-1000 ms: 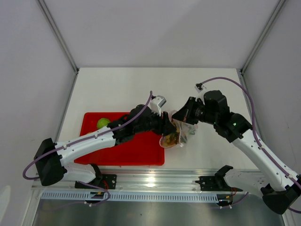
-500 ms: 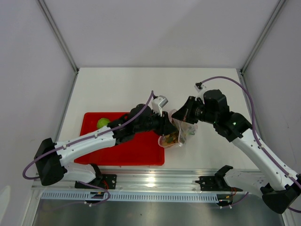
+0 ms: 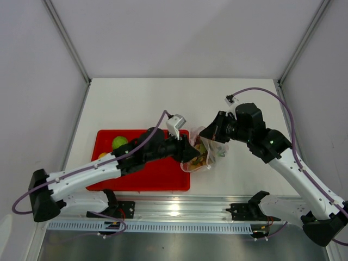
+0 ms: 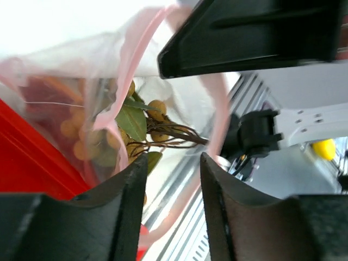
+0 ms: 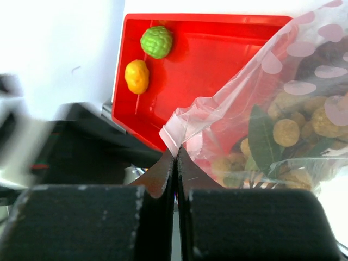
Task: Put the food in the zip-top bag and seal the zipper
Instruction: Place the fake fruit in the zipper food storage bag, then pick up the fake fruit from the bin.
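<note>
Looked like a robotics lab test cell. White table [image 3: 136, 103] was boxed in by plain white wall panels [image 3: 179, 38] w/ alu frame posts [image 3: 68, 43] at the corners. An alu rail [image 3: 163, 202] ran along the near edge, w/ the left arm [image 3: 92, 174] and right arm [image 3: 293, 168] bolted beside it. Purple cables [image 3: 266, 92] looped off both arms. Bare, purpose-built rig.

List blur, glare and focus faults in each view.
Top external: sharp and even, with glare on the silver metal rail. Left wrist: the near black fingers look soft, white background blown out. Right wrist: smeared blur at left, clear crinkly zip-top bag crisp.
</note>
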